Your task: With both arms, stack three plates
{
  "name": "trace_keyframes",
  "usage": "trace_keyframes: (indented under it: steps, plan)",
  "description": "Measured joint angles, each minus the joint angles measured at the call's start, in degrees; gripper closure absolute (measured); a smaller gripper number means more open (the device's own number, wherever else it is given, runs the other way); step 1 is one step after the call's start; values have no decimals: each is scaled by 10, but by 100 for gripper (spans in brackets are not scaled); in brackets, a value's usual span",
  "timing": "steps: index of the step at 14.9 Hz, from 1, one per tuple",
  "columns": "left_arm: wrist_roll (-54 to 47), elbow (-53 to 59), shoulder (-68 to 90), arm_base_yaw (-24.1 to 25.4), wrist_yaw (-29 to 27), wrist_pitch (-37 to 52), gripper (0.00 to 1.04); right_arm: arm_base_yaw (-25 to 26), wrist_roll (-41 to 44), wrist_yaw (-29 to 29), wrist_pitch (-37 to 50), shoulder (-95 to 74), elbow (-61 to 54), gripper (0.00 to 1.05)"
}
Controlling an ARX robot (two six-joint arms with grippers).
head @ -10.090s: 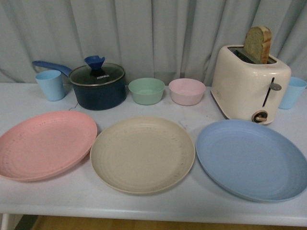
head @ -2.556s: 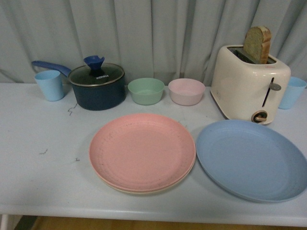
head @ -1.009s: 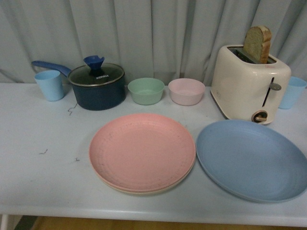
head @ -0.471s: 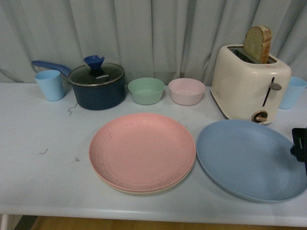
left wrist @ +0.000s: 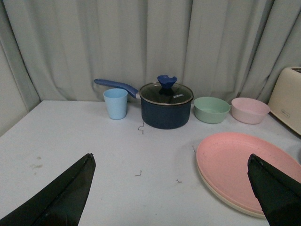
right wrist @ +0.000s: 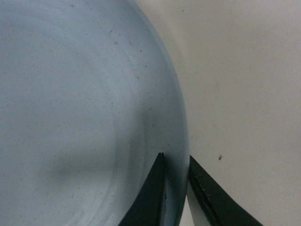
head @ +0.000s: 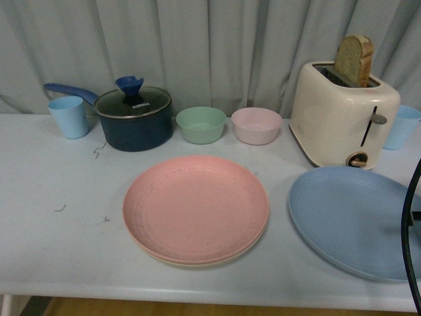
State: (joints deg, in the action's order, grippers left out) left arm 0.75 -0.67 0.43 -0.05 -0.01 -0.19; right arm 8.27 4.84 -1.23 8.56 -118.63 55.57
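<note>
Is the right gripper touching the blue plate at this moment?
Touching. In the right wrist view the right gripper has one finger on each side of the rim of the blue plate, with no gap visible.

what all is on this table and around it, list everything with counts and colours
pink plate: 1, pink, table centre, stacked on the beige plate
beige plate: 1, cream, under the pink plate, only its edge shows
blue plate: 1, light blue, right of the stack
mint bowl: 1, mint green, behind the stack
pink bowl: 1, pink, beside the mint bowl
saucepan: 1, dark blue, glass lid, back left
left cup: 1, light blue, beside the saucepan
right cup: 1, light blue, behind the toaster
toaster: 1, cream, back right
bread slice: 1, brown, in the toaster slot
table: 1, white
curtain: grey, behind
cable: 1, black, far right edge
left end effector: open, over bare table
right end effector: shut on the blue plate's rim
</note>
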Motion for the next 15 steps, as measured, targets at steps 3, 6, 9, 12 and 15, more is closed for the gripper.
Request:
trace_keyframes:
  steps: [3, 6, 9, 12, 15]
  plan:
    - [0, 0, 0, 0, 0, 0, 7, 47, -7, 37, -13, 129, -64, 102]
    - [0, 0, 0, 0, 0, 0, 7, 28, -31, 105, -78, 282, -92, 102]
    - [0, 0, 0, 0, 0, 0, 7, -51, -136, 157, -56, 310, -48, 102]
    - [0, 0, 0, 0, 0, 0, 7, -148, -195, 113, -38, 219, -27, 102]
    - [0, 0, 0, 0, 0, 0, 7, -209, -229, 92, -17, 157, 5, 102]
